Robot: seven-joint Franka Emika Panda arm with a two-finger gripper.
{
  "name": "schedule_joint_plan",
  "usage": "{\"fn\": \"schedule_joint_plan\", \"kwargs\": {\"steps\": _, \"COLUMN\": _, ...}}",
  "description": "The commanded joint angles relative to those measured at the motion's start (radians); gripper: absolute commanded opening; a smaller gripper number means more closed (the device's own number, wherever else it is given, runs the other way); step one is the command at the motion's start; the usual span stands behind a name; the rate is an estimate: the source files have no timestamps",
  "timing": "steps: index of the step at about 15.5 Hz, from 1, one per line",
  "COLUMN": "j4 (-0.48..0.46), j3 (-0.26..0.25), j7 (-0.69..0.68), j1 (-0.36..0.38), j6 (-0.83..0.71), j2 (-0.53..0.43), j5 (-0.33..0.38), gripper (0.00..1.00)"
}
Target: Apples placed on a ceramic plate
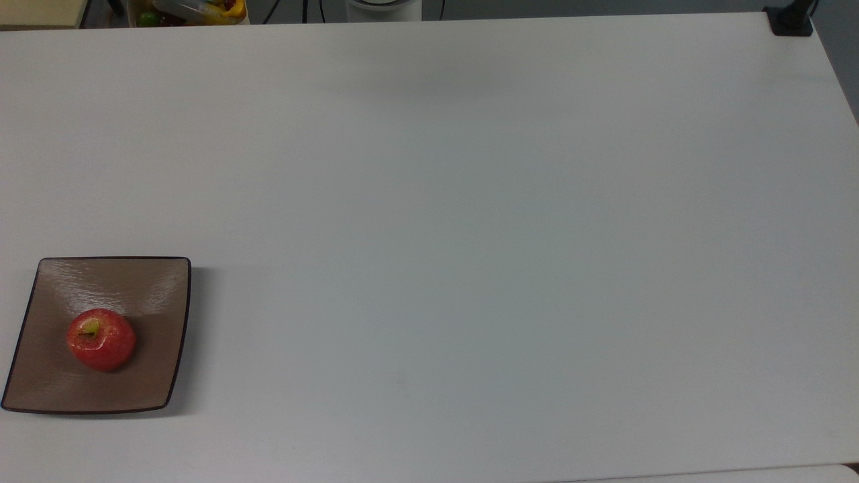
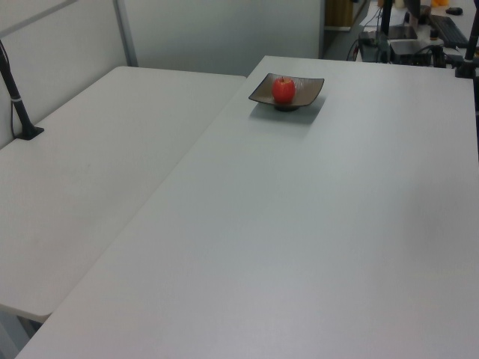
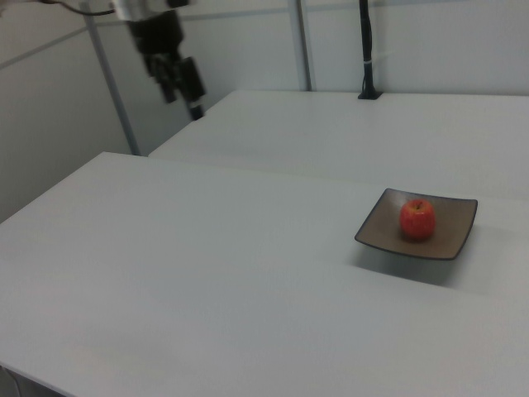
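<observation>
The apple (image 1: 101, 339) sits on the ceramic plate (image 1: 154, 295), at about the plate's middle in the top view, and the plate rests near the top view's left edge of the white table (image 1: 470, 235). Nothing touches the fruit, so the placing looks done. It stands upright, its stem hollow facing up; being round, it has no real long axis. In the right view the gripper (image 3: 183, 86) hangs high at the far left, well apart from the plate, likely pulled clear; its 2 jaws stand apart and hold nothing.
</observation>
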Motion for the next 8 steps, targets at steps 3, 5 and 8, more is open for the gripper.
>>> {"fn": "schedule_joint_plan", "kwargs": {"steps": 3, "j4": -0.217, "j3": -0.008, "j7": 0.005, "j1": 0.153, "j6": -0.041, "j2": -0.144, "j5": 0.031, "gripper": 1.00}}
{"fn": "schedule_joint_plan", "kwargs": {"steps": 5, "j4": -0.252, "j3": -0.009, "j7": -0.011, "j1": 0.183, "j6": -0.017, "j2": -0.139, "j5": 0.031, "gripper": 1.00}}
{"fn": "schedule_joint_plan", "kwargs": {"steps": 8, "j4": -0.253, "j3": -0.008, "j7": -0.133, "j1": 0.181, "j6": 0.098, "j2": -0.095, "j5": 0.031, "gripper": 1.00}}
